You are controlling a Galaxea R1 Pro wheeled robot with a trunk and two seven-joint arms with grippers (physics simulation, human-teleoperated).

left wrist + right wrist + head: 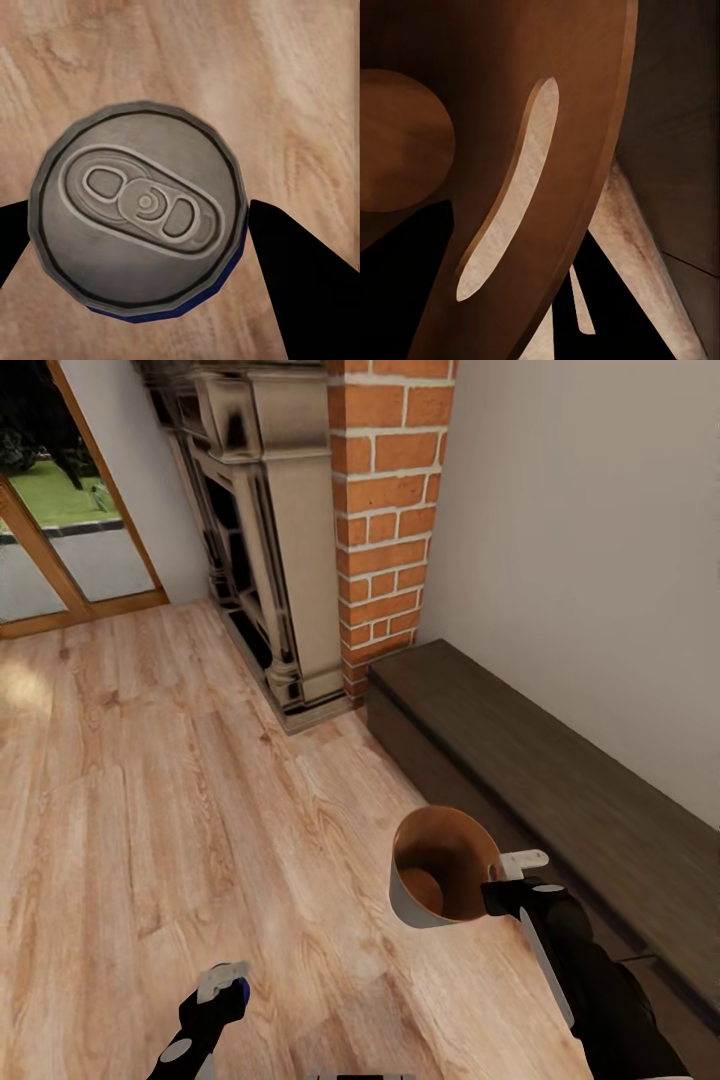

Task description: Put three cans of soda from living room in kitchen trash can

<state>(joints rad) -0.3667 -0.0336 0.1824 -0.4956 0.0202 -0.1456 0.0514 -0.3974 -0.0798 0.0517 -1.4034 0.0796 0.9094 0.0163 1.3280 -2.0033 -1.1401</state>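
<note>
My left gripper held the blue soda can between its jaws, low over the wood floor, well apart from the brick fireplace. My right gripper clamped the trash can by its rim, mouth tilted. I judged it best to level the bin, bring the can over its mouth, then release.

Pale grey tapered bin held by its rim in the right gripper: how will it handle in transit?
The pale grey tapered bin likely behaves stiff: its brown-orange wall shows no buckling. Held at one rim point by the right gripper, it is tilted and may swing. Probably light, since one side grip carries it.
</note>
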